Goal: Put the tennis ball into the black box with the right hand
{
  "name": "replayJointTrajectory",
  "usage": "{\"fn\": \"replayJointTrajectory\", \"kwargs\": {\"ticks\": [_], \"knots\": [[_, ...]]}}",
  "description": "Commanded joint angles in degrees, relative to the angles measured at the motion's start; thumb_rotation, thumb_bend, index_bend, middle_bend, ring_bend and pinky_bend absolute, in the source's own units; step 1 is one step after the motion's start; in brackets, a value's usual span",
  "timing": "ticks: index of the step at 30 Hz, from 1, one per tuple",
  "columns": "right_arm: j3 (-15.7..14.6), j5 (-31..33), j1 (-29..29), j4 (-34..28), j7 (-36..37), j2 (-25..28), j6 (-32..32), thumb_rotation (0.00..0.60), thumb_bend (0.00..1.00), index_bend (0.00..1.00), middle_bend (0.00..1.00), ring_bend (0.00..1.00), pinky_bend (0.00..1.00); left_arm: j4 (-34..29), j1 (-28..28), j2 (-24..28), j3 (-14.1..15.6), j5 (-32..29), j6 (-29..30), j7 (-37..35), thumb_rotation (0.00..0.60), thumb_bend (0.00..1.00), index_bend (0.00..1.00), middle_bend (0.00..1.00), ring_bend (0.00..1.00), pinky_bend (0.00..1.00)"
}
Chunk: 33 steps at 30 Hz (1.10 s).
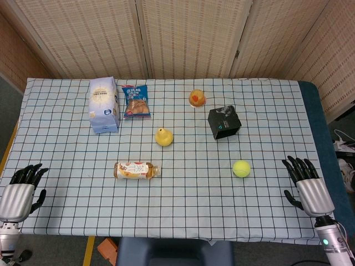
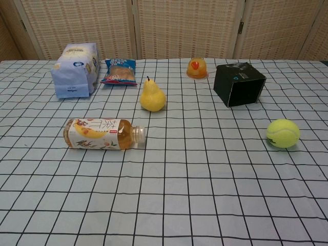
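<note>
Checked cloth (image 1: 183, 210) over the table, slatted screen (image 1: 188, 33) behind. No step started: nothing is held, ball not yet touched.

Right hand (image 1: 306, 184) lies near the table's right edge, fingers (image 1: 297, 165) extended and slightly spread, empty. Left hand (image 1: 21, 188) sits at the opposite edge, same pose, also empty. Neither shows in the chest view.

Tennis ball (image 1: 241, 168) rests on the cloth just inboard of the right fingertips, towards the table's centre, roughly level with them. Black box (image 1: 224, 122) stands beyond the ball, further from the fingers, well apart from it, tipped on its side with its opening facing the near edge. Can't tell from either view how wide the opening is.

Pear (image 1: 163, 137), bottle (image 1: 137, 170) lying on its side, and packets (image 1: 104, 104) sit far off to the left, out of the path.

Next move, as I judge it: slide the right hand inward over the ball, close round it, lift. The ball will likely roll if nudged, so come down from above.
</note>
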Motion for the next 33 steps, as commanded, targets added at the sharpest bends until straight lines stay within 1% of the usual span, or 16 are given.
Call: {"fn": "replayJointTrajectory", "kwargs": {"ticks": [1, 10, 15, 17, 18, 19, 20, 21, 22, 23, 24, 25, 26, 29, 31, 33], "knots": [[0.0, 0.0, 0.0, 0.1, -0.1, 0.0, 0.1, 0.600, 0.26, 0.00, 0.00, 0.00, 0.01, 0.0, 0.0, 0.0, 0.0, 0.2, 0.2, 0.0, 0.600, 0.46, 0.21, 0.12, 0.10, 0.17], [0.0, 0.1, 0.2, 0.1, 0.5, 0.0, -0.3, 0.600, 0.26, 0.00, 0.00, 0.00, 0.01, -0.4, -0.1, 0.1, 0.4, 0.6, -0.2, 0.1, 0.600, 0.46, 0.21, 0.12, 0.10, 0.17], [0.1, -0.3, 0.4, 1.7, -0.8, -1.3, -0.1, 0.600, 0.26, 0.00, 0.00, 0.00, 0.01, -0.5, -0.5, 0.4, 0.6, 0.2, -1.5, -0.5, 0.600, 0.46, 0.21, 0.12, 0.10, 0.17], [-0.1, -1.2, 0.5, 2.9, -1.6, -2.1, 0.4, 0.600, 0.32, 0.00, 0.00, 0.00, 0.06, -0.6, -0.5, 0.6, 0.6, 0.1, -1.5, -0.4, 0.600, 0.46, 0.21, 0.12, 0.10, 0.17], [0.0, -2.1, 0.6, 4.1, -2.1, -2.9, 1.2, 0.600, 0.36, 0.00, 0.00, 0.00, 0.09, -0.8, -0.4, 0.6, 0.7, 0.1, -1.4, -0.4, 0.600, 0.46, 0.21, 0.12, 0.10, 0.17], [0.0, -2.8, 0.6, 5.2, -2.3, -3.7, 2.1, 0.600, 0.43, 0.01, 0.01, 0.01, 0.16, -0.8, -0.3, 0.7, 0.7, 0.2, -1.3, -0.4, 0.600, 0.46, 0.21, 0.12, 0.10, 0.17], [0.2, -3.6, 0.6, 6.3, -2.5, -4.6, 3.2, 0.600, 0.49, 0.04, 0.05, 0.05, 0.27, -0.9, -0.2, 0.7, 0.8, 0.2, -1.2, -0.4, 0.600, 0.46, 0.21, 0.12, 0.10, 0.17], [0.3, -4.3, 0.6, 7.5, -2.6, -5.5, 4.3, 0.600, 0.55, 0.10, 0.10, 0.11, 0.40, -1.0, -0.2, 0.8, 0.8, 0.2, -1.2, -0.3, 0.600, 0.46, 0.21, 0.12, 0.10, 0.17], [0.6, -5.1, 0.4, 8.9, -2.3, -6.9, 5.9, 0.600, 0.60, 0.18, 0.18, 0.21, 0.54, -1.1, -0.1, 0.9, 0.9, 0.2, -1.0, -0.3, 0.600, 0.46, 0.21, 0.12, 0.10, 0.17], [0.8, -5.5, 0.3, 10.0, -1.8, -8.0, 6.9, 0.600, 0.67, 0.31, 0.29, 0.36, 0.70, -1.2, 0.0, 0.9, 0.9, 0.2, -1.0, -0.3, 0.600, 0.46, 0.21, 0.12, 0.10, 0.17], [0.8, -6.1, 0.2, 11.3, -1.0, -9.2, 8.0, 0.600, 0.73, 0.43, 0.39, 0.48, 0.79, -1.3, 0.1, 1.0, 1.0, 0.1, -1.0, -0.3, 0.600, 0.46, 0.21, 0.12, 0.10, 0.17], [0.8, -6.4, 0.2, 12.3, -0.7, -9.9, 8.5, 0.600, 0.80, 0.57, 0.49, 0.60, 0.86, -1.4, 0.1, 1.0, 1.0, 0.0, -1.1, -0.3, 0.600, 0.46, 0.21, 0.12, 0.10, 0.17], [0.8, -6.5, 0.1, 13.0, -0.7, -10.5, 8.8, 0.600, 0.85, 0.69, 0.57, 0.68, 0.91, -1.6, 0.1, 1.1, 1.0, -0.1, -1.1, -0.3, 0.600, 0.46, 0.21, 0.12, 0.10, 0.17], [1.0, -6.4, 0.2, 14.3, -2.7, -12.2, 8.8, 0.600, 0.94, 0.88, 0.71, 0.81, 0.98, -1.9, 0.3, 1.3, 1.0, -0.3, -1.0, -0.3, 0.600, 0.46, 0.21, 0.12, 0.10, 0.17], [0.7, -6.2, 0.5, 14.2, -5.2, -12.8, 7.6, 0.600, 0.96, 0.96, 0.80, 0.88, 1.00, -2.1, 0.4, 1.4, 1.0, -0.3, -0.8, -0.3, 0.600, 0.46, 0.21, 0.12, 0.10, 0.17], [0.0, -6.1, 1.1, 13.3, -7.5, -12.9, 5.4, 0.600, 0.97, 0.98, 0.85, 0.91, 1.00, -2.3, 0.4, 1.5, 1.1, -0.2, -0.9, -0.3, 0.600, 0.46, 0.21, 0.12, 0.10, 0.17]]}}
